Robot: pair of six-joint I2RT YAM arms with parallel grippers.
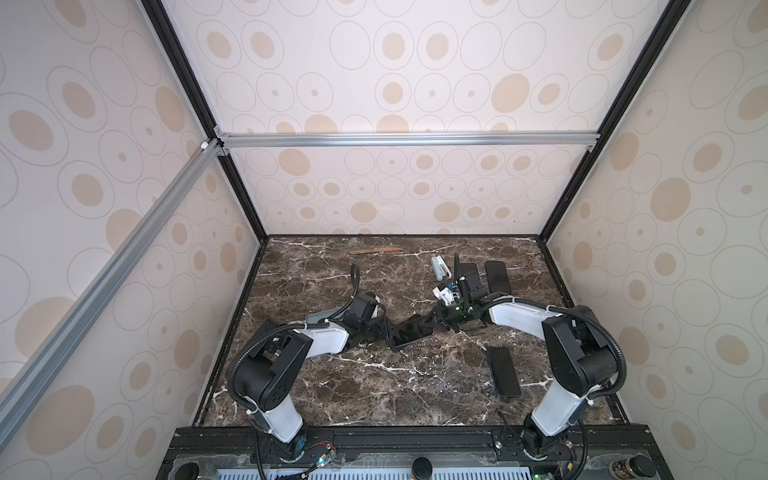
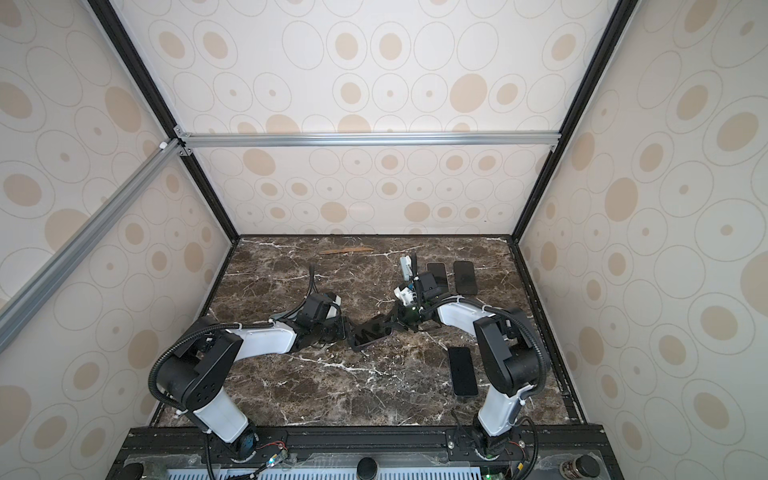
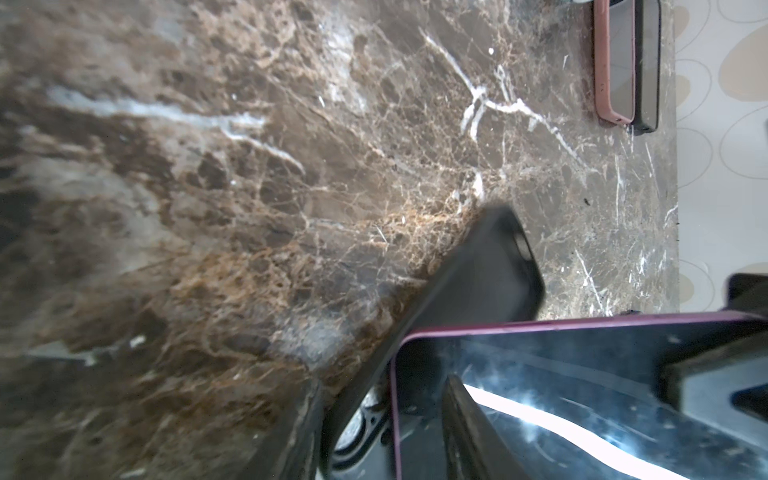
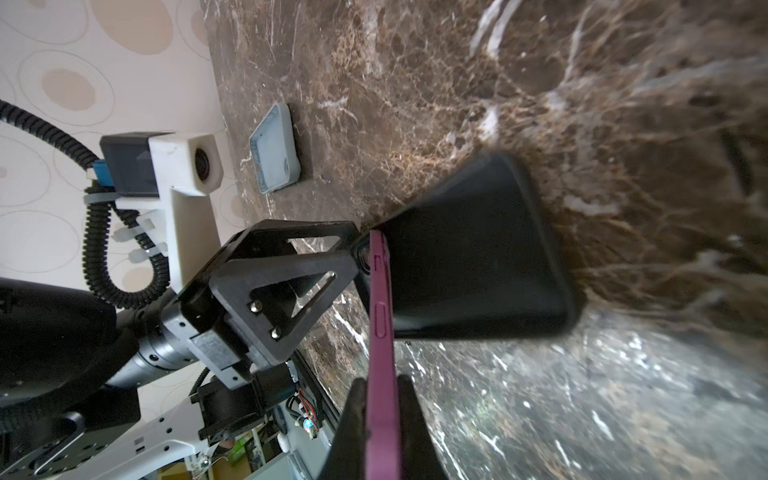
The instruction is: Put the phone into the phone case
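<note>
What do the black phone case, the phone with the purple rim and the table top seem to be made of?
The black phone case looks like rubber or silicone: matte, no glare. The phone has a glossy front, likely glass: it mirrors a bright stripe; rim unclear. The table looks like polished brown marble, white-veined, perhaps only a print.

Landmark: magenta-rimmed glossy phone [image 1: 411,334], above mid brown marble tabletop [image 1: 332,395].
Black phone case [image 4: 469,257]: at its left end, rear side.
Black slab phone [image 1: 503,371]: front-right.
Dark flat phone [image 1: 498,277] beside pink-cased phone [image 3: 615,62]: behind-right.
Pale blue plastic case [image 1: 440,267]: behind.
Thin wooden stick [image 1: 376,250]: farthest behind.
</note>
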